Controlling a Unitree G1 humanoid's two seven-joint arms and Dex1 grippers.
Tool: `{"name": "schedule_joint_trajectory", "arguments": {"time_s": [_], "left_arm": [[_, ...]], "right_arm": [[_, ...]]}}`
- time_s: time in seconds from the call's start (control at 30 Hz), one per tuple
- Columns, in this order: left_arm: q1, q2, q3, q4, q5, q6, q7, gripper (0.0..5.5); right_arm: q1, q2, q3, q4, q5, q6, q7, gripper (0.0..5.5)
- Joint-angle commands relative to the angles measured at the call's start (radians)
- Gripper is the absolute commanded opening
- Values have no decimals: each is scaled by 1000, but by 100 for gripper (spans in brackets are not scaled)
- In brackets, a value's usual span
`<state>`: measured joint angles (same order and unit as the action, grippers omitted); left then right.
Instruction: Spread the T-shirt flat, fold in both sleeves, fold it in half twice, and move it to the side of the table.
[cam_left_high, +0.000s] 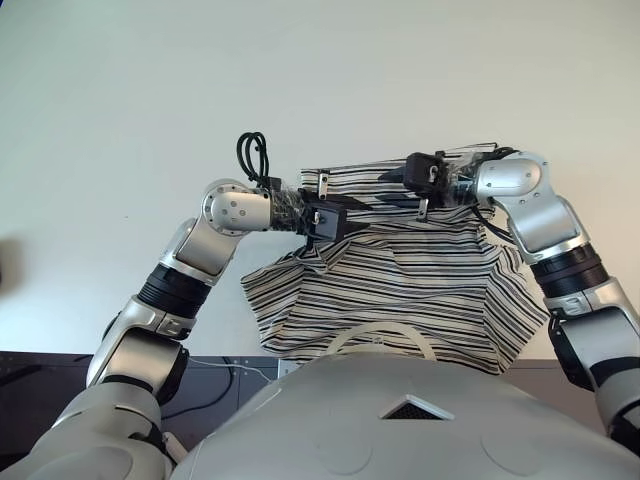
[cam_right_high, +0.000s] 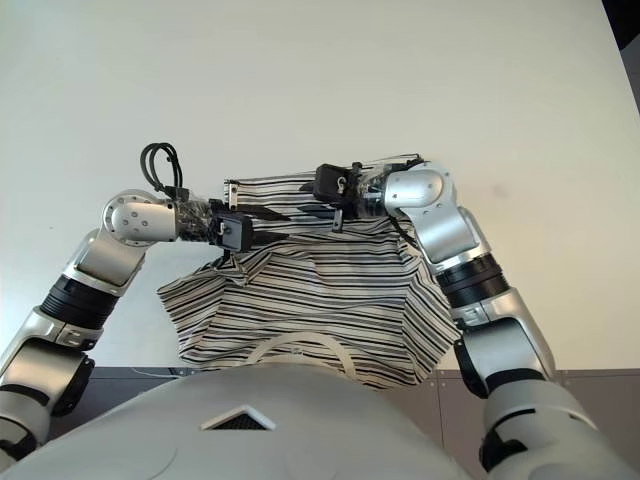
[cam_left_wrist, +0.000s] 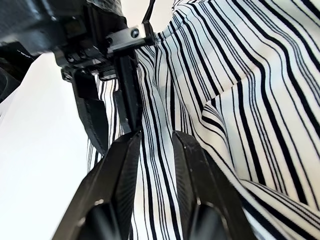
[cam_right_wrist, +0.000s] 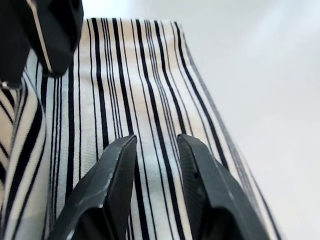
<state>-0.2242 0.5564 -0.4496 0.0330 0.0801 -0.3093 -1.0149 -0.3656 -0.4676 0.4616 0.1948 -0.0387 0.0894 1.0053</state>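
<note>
Spreading looks unfinished: the striped T-shirt (cam_left_high: 400, 290) lies rumpled at the near edge of the white table (cam_left_high: 150, 100), with a strip doubled over along its far side. The left gripper (cam_left_wrist: 156, 134) and right gripper (cam_right_wrist: 156, 137) hover over it, fingers parted and holding nothing. Sleeve folds, both halvings and the move aside remain.

The left arm (cam_left_high: 200, 250) and right arm (cam_left_high: 545, 225) are bent with elbows out and forearms turned in toward each other, above the middle of the table's near edge. The left gripper (cam_left_wrist: 156, 137) and right gripper (cam_right_wrist: 156, 140) each point more sideways than down, fingers slightly parted.
</note>
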Motion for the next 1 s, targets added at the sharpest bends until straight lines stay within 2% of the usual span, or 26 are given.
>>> {"name": "schedule_joint_trajectory", "arguments": {"time_s": [0.03,0.13,0.23,0.33,0.5,0.7,1.0], "left_arm": [[-34,16,67,-18,-46,44,7,115],[-70,30,120,18,-60,70,14,115],[-139,49,153,187,13,1,78,115],[-178,75,154,362,107,-96,167,115],[-169,74,120,534,172,-191,204,115],[-165,-13,105,541,69,-151,89,115],[-136,-42,109,494,-25,45,-25,115]], "right_arm": [[-18,15,41,108,-58,-32,-1,148],[-16,11,48,162,-78,-57,-5,148],[36,-50,40,105,-63,-58,39,148],[87,-118,30,46,-51,-63,84,148],[82,-130,32,41,-57,-66,94,148],[89,-131,48,39,-67,-73,101,148],[81,-151,71,57,-86,-107,110,148]]}}
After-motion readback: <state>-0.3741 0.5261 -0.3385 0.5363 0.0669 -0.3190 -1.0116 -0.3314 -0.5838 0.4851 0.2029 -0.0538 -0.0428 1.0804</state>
